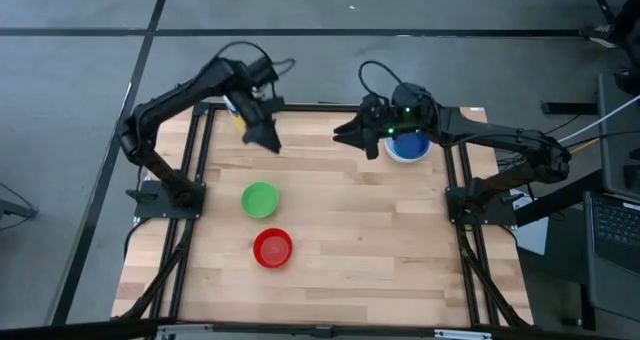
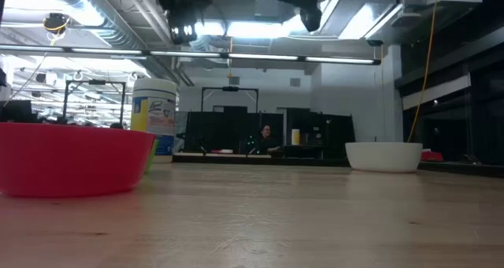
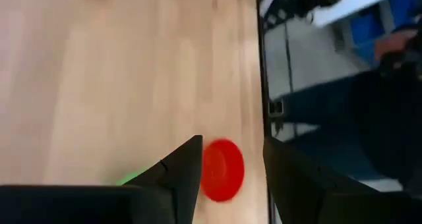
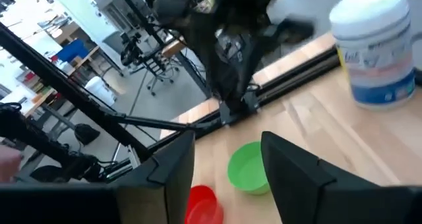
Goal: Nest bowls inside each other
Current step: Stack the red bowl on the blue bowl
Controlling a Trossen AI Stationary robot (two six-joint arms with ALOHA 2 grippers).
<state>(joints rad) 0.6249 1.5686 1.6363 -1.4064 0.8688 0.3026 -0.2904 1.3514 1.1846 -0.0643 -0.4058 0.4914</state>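
A green bowl (image 1: 260,199) and a red bowl (image 1: 272,248) stand apart on the wooden table, left of its middle. At the far right stands a white bowl (image 1: 416,157) with a blue bowl (image 1: 404,144) inside it, partly under my right arm. My left gripper (image 1: 266,138) hangs open in the air over the far left of the table, beyond the green bowl. My right gripper (image 1: 347,135) hangs open high above the table, left of the white bowl. The right wrist view shows the green bowl (image 4: 249,166) and the red bowl (image 4: 201,203) beyond its fingers.
A white-lidded cylindrical container (image 4: 376,49) with a blue and yellow label stands at the far left, under my left arm. Black frame rails (image 1: 190,180) run along both sides of the table. Bare wood lies in the middle and near part of the table (image 1: 370,250).
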